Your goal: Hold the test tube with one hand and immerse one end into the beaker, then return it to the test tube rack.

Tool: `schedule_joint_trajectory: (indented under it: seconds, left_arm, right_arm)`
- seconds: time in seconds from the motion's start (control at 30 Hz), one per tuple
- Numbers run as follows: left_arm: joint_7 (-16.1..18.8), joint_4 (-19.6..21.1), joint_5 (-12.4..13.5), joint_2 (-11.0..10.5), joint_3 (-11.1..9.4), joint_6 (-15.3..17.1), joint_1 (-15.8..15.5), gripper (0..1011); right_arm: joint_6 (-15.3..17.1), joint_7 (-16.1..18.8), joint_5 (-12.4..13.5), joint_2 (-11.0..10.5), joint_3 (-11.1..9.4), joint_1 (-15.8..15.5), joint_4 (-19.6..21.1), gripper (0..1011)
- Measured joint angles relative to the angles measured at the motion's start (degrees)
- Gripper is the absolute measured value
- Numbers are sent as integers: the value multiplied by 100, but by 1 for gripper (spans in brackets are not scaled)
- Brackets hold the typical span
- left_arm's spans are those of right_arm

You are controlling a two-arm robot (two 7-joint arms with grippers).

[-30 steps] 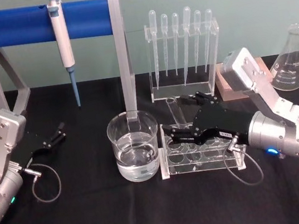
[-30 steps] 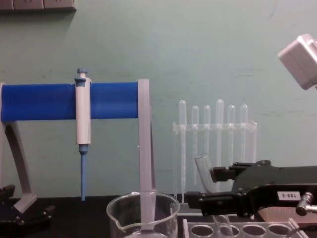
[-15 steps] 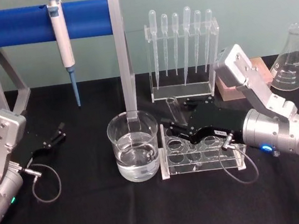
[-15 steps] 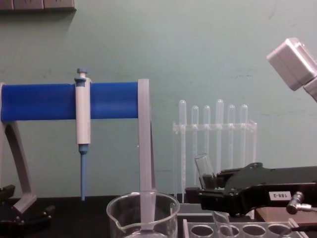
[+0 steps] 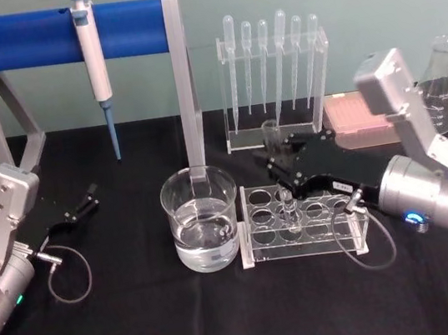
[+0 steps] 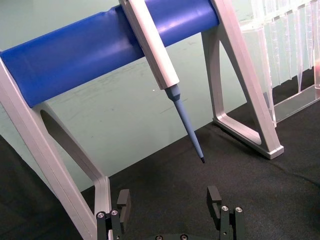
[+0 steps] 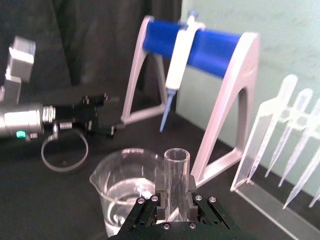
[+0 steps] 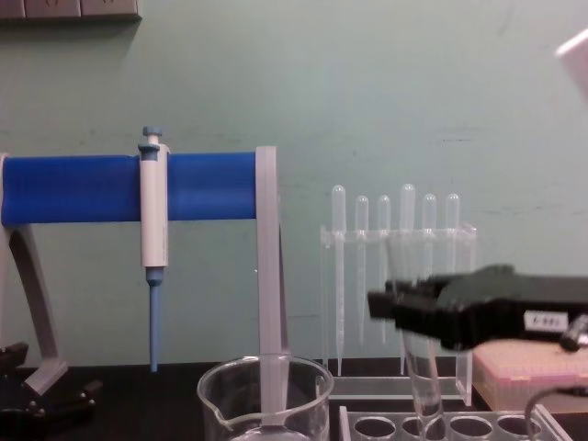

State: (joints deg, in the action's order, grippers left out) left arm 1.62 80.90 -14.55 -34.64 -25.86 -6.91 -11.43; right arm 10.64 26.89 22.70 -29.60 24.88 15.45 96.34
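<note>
Right hand: clamped on test tube, upright in test tube rack; tilted earlier. Left hand: parked, wide. Right wrist view: beaker beyond tube.

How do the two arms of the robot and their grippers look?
Both arms are silver metal with round wrists and a boxy pale grey housing. The left gripper and right gripper are black with flat jaws; the right one bears a small white label. A thin dark cable loops at each wrist.

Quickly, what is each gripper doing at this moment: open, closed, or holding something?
Left gripper: open, holding nothing.
Right gripper: closed on the test tube.
</note>
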Motion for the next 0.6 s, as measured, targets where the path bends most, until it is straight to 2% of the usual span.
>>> schedule_joint_trajectory:
  seconds: [0.27, 0.4, 0.6]
  left_arm:
    - [0, 0, 0, 0, 0, 0, 0, 1000]
    - [0, 0, 0, 0, 0, 0, 0, 1000]
    - [0, 0, 0, 0, 0, 0, 0, 1000]
  right_arm:
    - [-297, -219, 382, -48, -429, -339, 586, 226]
    - [-350, -297, 447, -63, -505, -410, 742, 226]
    - [-375, -319, 477, -63, -515, -444, 757, 227]
